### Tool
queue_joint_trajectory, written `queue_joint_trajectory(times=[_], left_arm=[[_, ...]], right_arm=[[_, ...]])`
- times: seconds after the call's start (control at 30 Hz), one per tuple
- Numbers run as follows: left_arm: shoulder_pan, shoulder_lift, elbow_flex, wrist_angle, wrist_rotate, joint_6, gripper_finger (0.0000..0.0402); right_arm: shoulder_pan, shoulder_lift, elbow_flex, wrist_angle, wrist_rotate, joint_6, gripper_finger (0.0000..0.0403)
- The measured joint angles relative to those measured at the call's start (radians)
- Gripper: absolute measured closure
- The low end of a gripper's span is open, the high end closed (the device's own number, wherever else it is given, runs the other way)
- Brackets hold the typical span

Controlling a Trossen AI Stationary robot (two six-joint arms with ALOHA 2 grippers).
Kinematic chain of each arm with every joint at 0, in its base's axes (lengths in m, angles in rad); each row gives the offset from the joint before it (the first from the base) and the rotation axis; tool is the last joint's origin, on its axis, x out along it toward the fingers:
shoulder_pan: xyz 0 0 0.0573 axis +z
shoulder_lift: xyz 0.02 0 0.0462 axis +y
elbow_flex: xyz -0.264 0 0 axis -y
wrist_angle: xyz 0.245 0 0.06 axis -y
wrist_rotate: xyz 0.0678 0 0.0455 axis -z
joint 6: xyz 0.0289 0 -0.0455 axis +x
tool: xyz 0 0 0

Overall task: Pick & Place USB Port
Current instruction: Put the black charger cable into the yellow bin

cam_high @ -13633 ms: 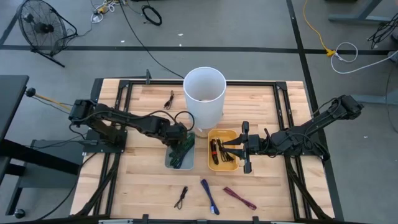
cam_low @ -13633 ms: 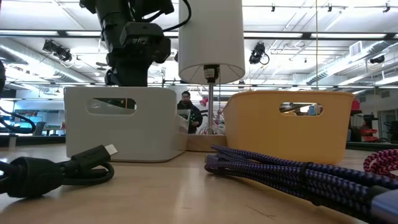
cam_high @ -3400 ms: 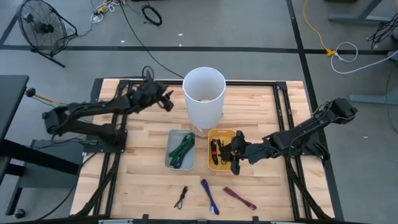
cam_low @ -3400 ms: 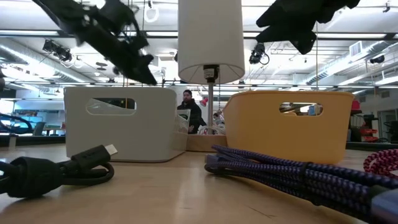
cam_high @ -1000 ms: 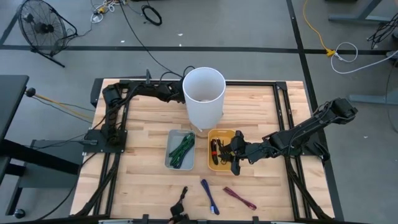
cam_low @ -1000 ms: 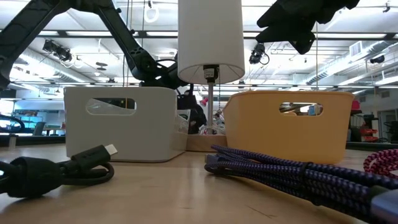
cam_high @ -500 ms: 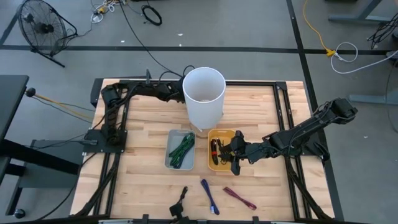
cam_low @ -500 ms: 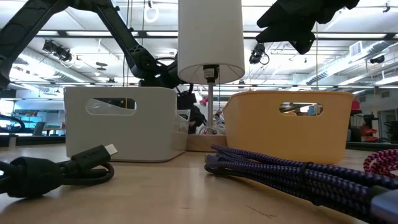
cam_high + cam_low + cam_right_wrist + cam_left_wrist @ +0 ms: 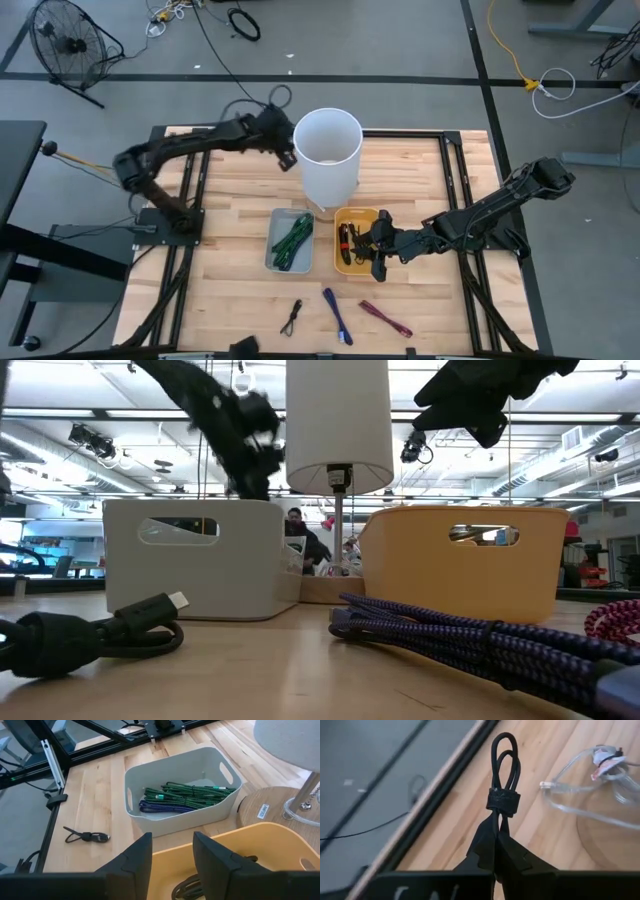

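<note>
My left gripper (image 9: 286, 160) hangs above the table's far part, just left of the white lamp shade (image 9: 328, 150), shut on a bundled black USB cable (image 9: 504, 757). The cable's looped end sticks out past the fingertips; the remainder is hidden behind them. A white bin (image 9: 291, 240) holds green cables. Beside it stands a yellow bin (image 9: 357, 240) with dark cables. My right gripper (image 9: 381, 256) hovers open over the yellow bin's right rim, and in its wrist view (image 9: 172, 855) nothing is held between the fingers. My left gripper pinches the black cable bundle between its two fingers (image 9: 487, 837), just behind the bundle's strap (image 9: 502, 800). The fingers slant downward and lie along the bundle. The looped end (image 9: 504, 750) pokes forward beyond the fingertips, clear of the table.
The lamp's round wooden base (image 9: 615, 835) and its clear cord (image 9: 580, 805) lie close behind the held cable. Near the front edge lie a black cable (image 9: 292, 317), a blue one (image 9: 337, 315) and a dark red one (image 9: 385, 318). Black rails frame the table.
My left arm has swung up from low beside the lamp, away from the table's far edge, and carries the black cable bundle, now lifted clear of the wood.
</note>
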Motion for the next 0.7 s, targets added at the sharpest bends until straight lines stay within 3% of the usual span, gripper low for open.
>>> queue_joint_trajectory(times=[0.1, 0.37, 0.53, 0.7], left_arm=[[-0.007, -0.139, 0.0, -0.099, -0.038, -0.006, 0.0396], [-0.092, -0.526, 0.0, -0.241, -0.018, -0.111, 0.0396], [-0.279, -0.726, -0.079, -0.213, 0.04, -0.167, 0.0396], [-0.515, -0.88, -0.286, 0.034, 0.044, -0.245, 0.0396]], right_arm=[[0.0, 0.0, 0.0, 0.0, 0.0, 0.004, 0.0262], [0.0, 0.0, 0.0, 0.0, 0.0, 0.007, 0.0262], [0.0, 0.0, 0.0, 0.001, 0.0, 0.007, 0.0262], [0.0, 0.0, 0.0, 0.003, 0.001, 0.007, 0.0262]])
